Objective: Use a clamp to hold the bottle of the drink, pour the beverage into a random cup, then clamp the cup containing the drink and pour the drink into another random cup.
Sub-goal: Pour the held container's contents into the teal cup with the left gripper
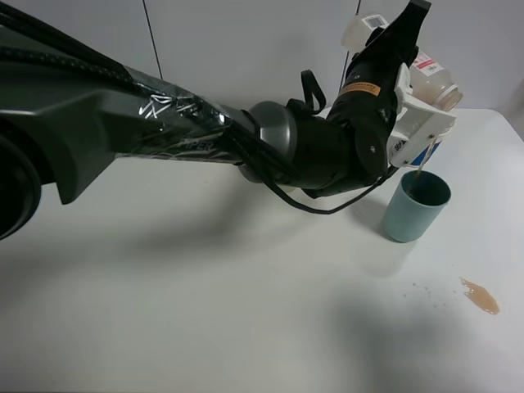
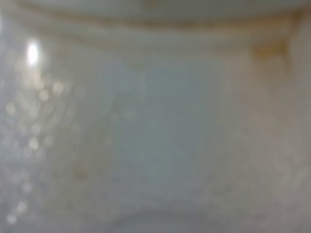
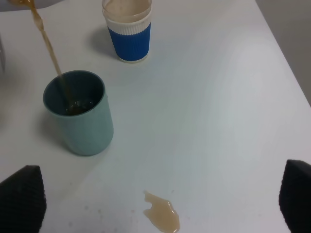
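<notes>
- Clamps the bottle (image 1: 432, 80) in the left gripper (image 1: 419, 105), white fingers (image 1: 409, 131) shut tight on its sides.
- Tips that bottle mouth-down past the fingertips, plainly in order to pour.
- Sends a thin brown stream (image 3: 46, 46) from just below the left fingertips into the teal cup (image 1: 417, 205), set upright directly beneath them to catch it.
- Shows only a shallow dark pool at the bottom of that cup; judged to be partway through the first pour.
- Leaves the blue-sleeved paper cup (image 3: 127, 34) upright just beyond the teal cup, farther from the right fingers; cannot tell whether empty or not.
- Holds the right gripper (image 3: 158, 196) above the table, black fingers (image 3: 22, 199) spread wide with nothing between them, probably in wait for the later grip on the teal cup.
- Fills the left wrist view with the blurred, translucent bottle wall pressed close; reveals nothing of the fingers there.
- Marks a small tan spill (image 3: 163, 213) on the surface, roughly midway between the right fingers and nearer to them than either cup, with a few tiny droplets beside it; hints at a risk of further splashing.
- Spreads a plain, matte white table (image 1: 205, 311) under everything, darkened by the arm's shadow.
- Backs the scene with a pale wall (image 1: 246, 41), crossed by dark vertical seams.
</notes>
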Tool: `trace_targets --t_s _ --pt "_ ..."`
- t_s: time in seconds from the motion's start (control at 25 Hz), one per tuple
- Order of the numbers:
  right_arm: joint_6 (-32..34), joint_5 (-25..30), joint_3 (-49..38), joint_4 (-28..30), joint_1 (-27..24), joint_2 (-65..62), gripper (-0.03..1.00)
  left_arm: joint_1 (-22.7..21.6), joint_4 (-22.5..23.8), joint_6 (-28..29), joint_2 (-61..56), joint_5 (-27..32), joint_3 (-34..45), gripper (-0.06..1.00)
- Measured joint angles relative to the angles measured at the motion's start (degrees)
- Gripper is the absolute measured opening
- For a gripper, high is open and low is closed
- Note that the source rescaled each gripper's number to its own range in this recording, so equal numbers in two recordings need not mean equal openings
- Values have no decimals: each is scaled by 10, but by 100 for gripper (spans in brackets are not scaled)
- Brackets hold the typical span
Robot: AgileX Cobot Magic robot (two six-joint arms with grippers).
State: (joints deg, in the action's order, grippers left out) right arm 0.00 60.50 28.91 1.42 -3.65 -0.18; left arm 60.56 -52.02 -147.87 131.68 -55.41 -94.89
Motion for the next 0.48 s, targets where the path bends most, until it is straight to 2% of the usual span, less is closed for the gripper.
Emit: trace_targets --t_s 0.24,0.48 --pt "0 0 0 0 0 0 85 2 27 0 0 -15 0 5" --pt "0 0 0 0 0 0 85 16 31 0 0 -19 0 5"
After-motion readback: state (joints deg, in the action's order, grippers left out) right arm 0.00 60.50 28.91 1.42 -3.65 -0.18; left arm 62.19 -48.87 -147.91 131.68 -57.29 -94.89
